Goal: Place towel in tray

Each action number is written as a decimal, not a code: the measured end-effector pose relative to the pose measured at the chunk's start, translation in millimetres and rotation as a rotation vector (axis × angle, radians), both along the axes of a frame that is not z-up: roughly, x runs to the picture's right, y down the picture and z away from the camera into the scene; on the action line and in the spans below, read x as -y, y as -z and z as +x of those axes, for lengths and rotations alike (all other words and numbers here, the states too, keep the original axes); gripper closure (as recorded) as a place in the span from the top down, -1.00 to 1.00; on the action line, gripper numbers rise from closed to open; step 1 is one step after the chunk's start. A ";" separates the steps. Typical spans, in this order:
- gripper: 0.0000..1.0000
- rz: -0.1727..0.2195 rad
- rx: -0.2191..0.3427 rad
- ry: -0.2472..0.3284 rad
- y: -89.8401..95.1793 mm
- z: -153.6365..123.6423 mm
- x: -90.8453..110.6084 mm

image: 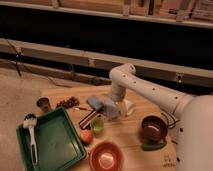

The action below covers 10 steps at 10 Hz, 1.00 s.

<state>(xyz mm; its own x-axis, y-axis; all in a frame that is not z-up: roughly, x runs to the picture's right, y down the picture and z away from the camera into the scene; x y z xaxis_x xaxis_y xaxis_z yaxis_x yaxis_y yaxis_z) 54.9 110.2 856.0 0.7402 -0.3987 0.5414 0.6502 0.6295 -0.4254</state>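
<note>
Here, the crumpled blue-grey cloth towel (101, 106) lay on the wooden tabletop (125, 142), outside the green plastic tray (56, 142) and up to its right. The white arm's gripper (117, 107) sat low against the towel's right edge; whether it was open or closed on the cloth could not be told. The tray held a white-handled dish brush (31, 134). A small green cup (97, 124) stood between towel and tray, with a red round bowl (106, 156) nearer the front edge.
</note>
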 end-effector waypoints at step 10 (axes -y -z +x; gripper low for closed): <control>1.00 -0.049 -0.003 -0.007 -18.4 -8.0 -14.0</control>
